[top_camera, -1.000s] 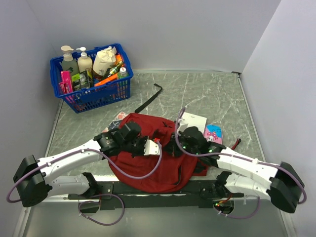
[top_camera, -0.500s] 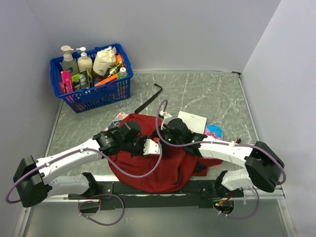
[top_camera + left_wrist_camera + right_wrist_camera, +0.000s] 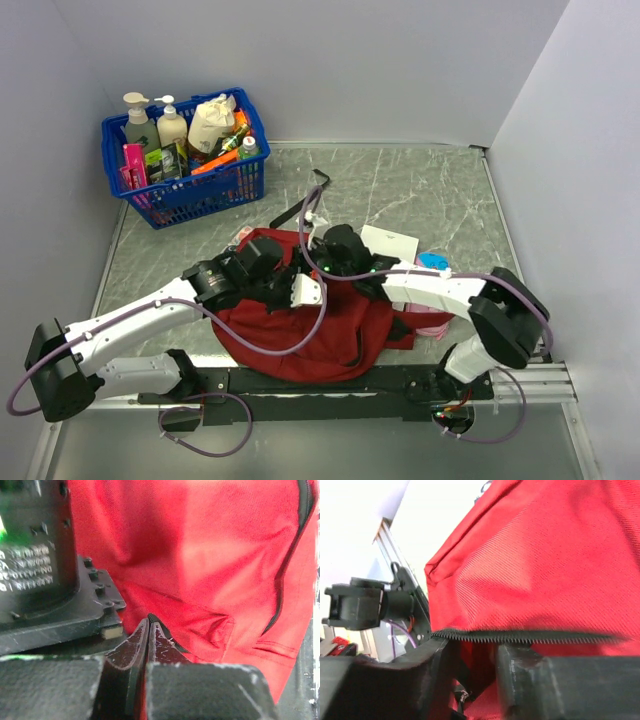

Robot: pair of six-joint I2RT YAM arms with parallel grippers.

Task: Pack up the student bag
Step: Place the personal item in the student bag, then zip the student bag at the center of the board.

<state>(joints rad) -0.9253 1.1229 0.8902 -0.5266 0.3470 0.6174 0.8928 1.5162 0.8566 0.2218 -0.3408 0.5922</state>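
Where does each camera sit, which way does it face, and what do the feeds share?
Top external: above, behind the bases, looking down on the table; both arms, student bag, blue basket.
Left wrist: on that wrist, facing along the shut left gripper onto red fabric.
Right wrist: on that wrist, facing past the open right gripper at the bag's zipper.
Shared: the bag, in all three.

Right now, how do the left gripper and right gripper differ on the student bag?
The left gripper is shut, tips pinched on a fold of the student bag; the right gripper stands open. The left gripper sits nearer the bag's middle; the right gripper is at its far edge, by the black zipper. Both are over the bag.
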